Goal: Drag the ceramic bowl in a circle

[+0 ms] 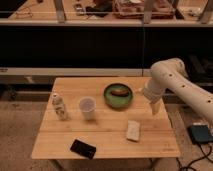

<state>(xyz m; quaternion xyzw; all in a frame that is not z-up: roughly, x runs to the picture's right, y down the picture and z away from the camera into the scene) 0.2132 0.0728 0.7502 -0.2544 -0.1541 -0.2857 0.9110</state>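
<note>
A single camera looks down from high in front of the worktop, facing the dark shelving behind it. It sits at middle range: the whole worktop fits, with floor on either side. The arm enters from the right, its tool hanging right of centre, just beside the ceramic bowl.
</note>
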